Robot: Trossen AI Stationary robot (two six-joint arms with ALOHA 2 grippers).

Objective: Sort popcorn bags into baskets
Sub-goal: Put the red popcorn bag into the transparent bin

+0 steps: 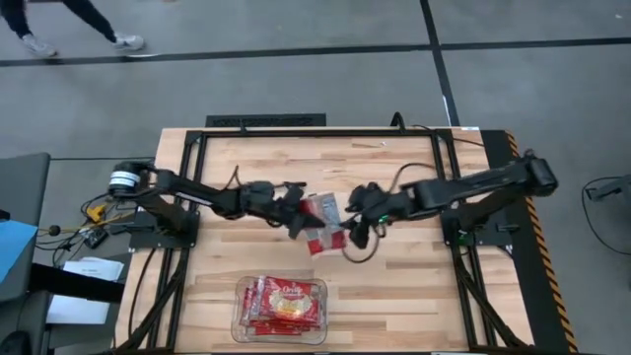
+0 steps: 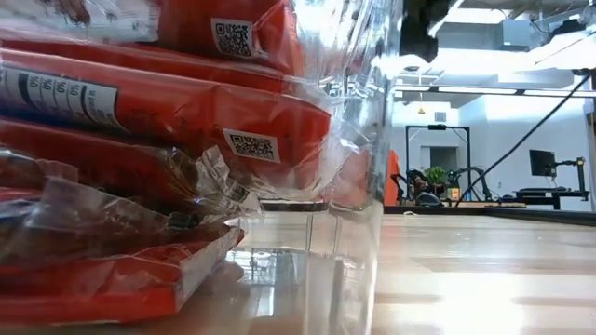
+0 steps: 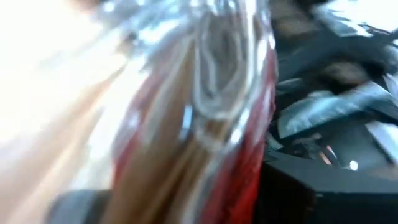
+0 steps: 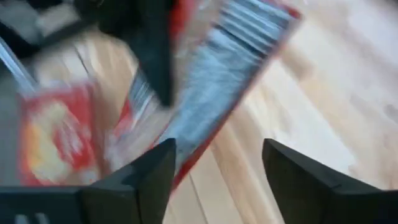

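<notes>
One red popcorn bag (image 1: pixel 323 222) with a pale grey panel sits at the table's middle between both grippers. My left gripper (image 1: pixel 296 217) is at the bag's left side and shut on it. The bag (image 3: pixel 205 124) covers the middle of the left wrist view, so that gripper's fingers are partly hidden there. My right gripper (image 1: pixel 353 235) is just right of the bag and open. In the right wrist view its fingers (image 4: pixel 217 149) stand apart just short of the bag (image 4: pixel 224 81). Several more red packets (image 1: pixel 286 301) lie stacked in the clear basket (image 1: pixel 235 311) near the table's near edge. My left gripper holds the popcorn bag by its left edge (image 1: pixel 308 217), coming level from the table's left. In the right wrist view one dark finger (image 4: pixel 155 62) lies across the bag's wrapper. The bag sits tilted in the hold. Whether its lower corner touches the table I cannot tell.
The basket's clear wall (image 2: pixel 363 186) and its stacked packets (image 2: pixel 168 112) fill the left of the low view. Bare wooden table (image 1: pixel 444 286) lies to the basket's right and left. Black frame rails (image 1: pixel 473 296) run along the table's sides. A person's legs (image 1: pixel 59 25) pass beyond the far edge.
</notes>
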